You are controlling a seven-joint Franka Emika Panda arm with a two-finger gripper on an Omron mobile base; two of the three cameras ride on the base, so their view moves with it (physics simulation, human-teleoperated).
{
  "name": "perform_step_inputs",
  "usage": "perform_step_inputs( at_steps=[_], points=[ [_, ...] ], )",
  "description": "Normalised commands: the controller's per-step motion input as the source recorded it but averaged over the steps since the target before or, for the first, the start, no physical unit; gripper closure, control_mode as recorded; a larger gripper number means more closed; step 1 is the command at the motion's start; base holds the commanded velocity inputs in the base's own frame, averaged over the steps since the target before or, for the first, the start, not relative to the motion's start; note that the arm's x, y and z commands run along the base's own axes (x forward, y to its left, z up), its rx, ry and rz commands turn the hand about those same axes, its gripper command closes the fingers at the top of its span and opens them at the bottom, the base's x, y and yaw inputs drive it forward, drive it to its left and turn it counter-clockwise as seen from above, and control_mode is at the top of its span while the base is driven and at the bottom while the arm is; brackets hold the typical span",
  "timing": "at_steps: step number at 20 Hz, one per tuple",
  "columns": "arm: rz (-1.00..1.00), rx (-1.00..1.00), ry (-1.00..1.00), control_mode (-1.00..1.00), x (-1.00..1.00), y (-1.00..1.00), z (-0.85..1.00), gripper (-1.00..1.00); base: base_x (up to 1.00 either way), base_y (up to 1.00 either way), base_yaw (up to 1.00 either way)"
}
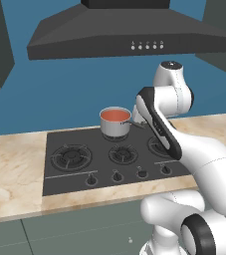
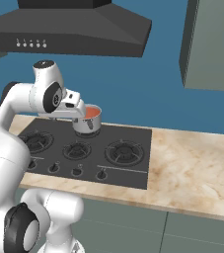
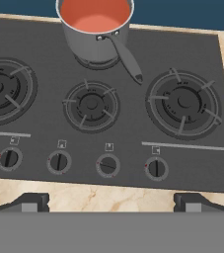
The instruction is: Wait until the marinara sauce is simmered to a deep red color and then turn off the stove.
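One marinara sauce (image 3: 94,15), four knobs (image 3: 107,165)

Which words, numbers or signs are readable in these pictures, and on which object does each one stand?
No text can be read.
Small square marks above each knob on the stove: too small to read.
Range hood buttons: white dots with tiny marks above them, too small to read.
Saucepan: no label visible.

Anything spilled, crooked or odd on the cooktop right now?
No spills. The saucepan sits upright on a rear burner, with orange-red marinara sauce inside. One oddity: the third knob from the left points sideways, while the other three stand vertical on the stove.
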Motion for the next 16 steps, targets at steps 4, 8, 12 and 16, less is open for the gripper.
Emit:
perform_step_inputs(
  at_steps=[4, 8, 12, 16],
  points=[
    [0.0, 0.0, 0.0, -1.0, 0.0, 0.0, 0.0, -1.0, 0.0, 0.0, 0.0],
    [0.0, 0.0, 0.0, -1.0, 0.0, 0.0, 0.0, -1.0, 0.0, 0.0, 0.0],
    [0.0, 0.0, 0.0, -1.0, 0.0, 0.0, 0.0, -1.0, 0.0, 0.0, 0.0],
    [0.0, 0.0, 0.0, -1.0, 0.0, 0.0, 0.0, -1.0, 0.0, 0.0, 0.0]
  ],
)
